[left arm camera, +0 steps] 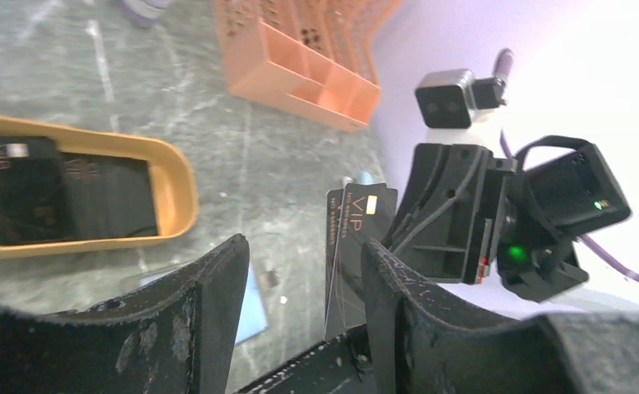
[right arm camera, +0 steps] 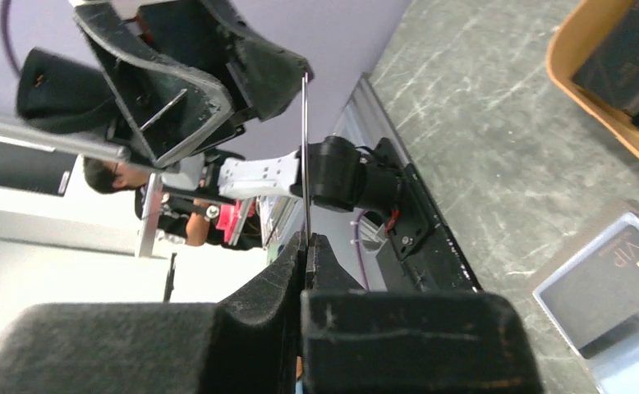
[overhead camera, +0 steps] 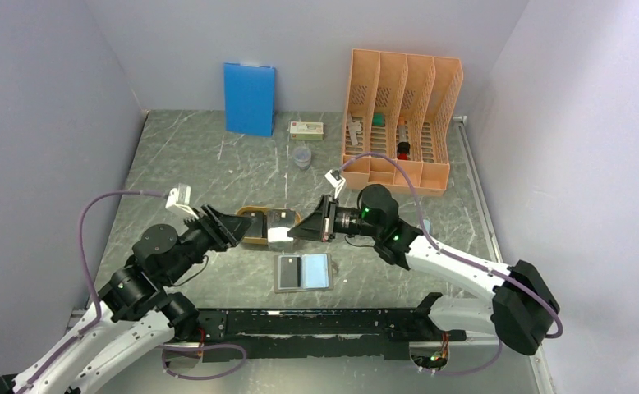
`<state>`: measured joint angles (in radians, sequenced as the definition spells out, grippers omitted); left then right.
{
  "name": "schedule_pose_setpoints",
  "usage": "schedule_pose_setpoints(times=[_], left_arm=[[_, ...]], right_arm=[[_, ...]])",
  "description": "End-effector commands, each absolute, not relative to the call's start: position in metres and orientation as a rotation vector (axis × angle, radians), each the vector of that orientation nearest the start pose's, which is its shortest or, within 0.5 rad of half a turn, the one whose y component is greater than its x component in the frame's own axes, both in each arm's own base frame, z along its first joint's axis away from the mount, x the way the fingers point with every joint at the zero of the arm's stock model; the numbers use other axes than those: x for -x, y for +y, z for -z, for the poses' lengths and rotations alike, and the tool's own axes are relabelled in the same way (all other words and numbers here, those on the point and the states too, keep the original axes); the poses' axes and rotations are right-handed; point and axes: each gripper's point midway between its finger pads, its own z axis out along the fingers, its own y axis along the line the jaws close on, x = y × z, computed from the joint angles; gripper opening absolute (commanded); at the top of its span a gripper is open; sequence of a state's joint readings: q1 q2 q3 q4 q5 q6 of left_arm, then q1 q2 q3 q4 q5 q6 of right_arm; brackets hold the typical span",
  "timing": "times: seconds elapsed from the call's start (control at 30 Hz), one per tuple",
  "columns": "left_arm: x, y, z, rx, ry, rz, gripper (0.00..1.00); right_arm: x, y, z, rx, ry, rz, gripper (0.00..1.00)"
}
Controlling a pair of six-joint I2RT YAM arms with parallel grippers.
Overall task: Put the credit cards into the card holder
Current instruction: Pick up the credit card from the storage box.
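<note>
Right gripper [right arm camera: 306, 246] is pressed onto two credit cards [left arm camera: 364, 234], held on edge above the table; left gripper [left arm camera: 300, 258] stands spread just beside it. The card holder [overhead camera: 303, 272] lies open near the arm bases, another card [right arm camera: 620, 287] in its pocket

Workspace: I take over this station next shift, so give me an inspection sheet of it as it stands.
Surface: dark marbled table, pale veins.
Job's things: two credit cards held upright above the table; more dark cards in the orange tray; card holder open at the near edge, a VIP card in its pocket.
Clutter: blue board, small box, clear cup, orange file rack, all at the back.
End effectors: right end effector shut on the credit cards' edges; left end effector open beside it.
Cables: purple cables loop off both arms; no snag seen.
Surroundings: pale walls on three sides; a person beyond the near edge.
</note>
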<state>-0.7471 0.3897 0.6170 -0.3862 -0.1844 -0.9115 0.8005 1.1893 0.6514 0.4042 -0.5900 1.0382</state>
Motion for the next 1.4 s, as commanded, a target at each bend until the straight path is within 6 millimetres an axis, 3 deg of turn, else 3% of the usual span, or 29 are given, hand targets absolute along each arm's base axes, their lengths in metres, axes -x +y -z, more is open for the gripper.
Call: schedule_pose_setpoints(times=[0.0, 0.23, 0.63, 1.37], left_arm=[[-0.166, -0.203, -0.291, 0.071, 1.741, 1.243, 0.58], [-0.16, -0.214, -0.3, 0.016, 1.725, 1.319, 0.59], [-0.163, -0.204, -0.285, 0.093, 1.76, 1.273, 0.53], [-0.157, -0.216, -0.276, 0.076, 1.758, 1.372, 0.5]], right_arm=[[-0.142, 0.34, -0.259, 0.401, 1.921, -1.861, 0.0], [-0.135, 0.338, -0.275, 0.43, 1.854, -1.912, 0.0], [-0.123, 0.334, -0.289, 0.471, 1.771, -1.996, 0.0], [-0.111, 0.331, -0.302, 0.531, 1.704, -2.048, 0.0]])
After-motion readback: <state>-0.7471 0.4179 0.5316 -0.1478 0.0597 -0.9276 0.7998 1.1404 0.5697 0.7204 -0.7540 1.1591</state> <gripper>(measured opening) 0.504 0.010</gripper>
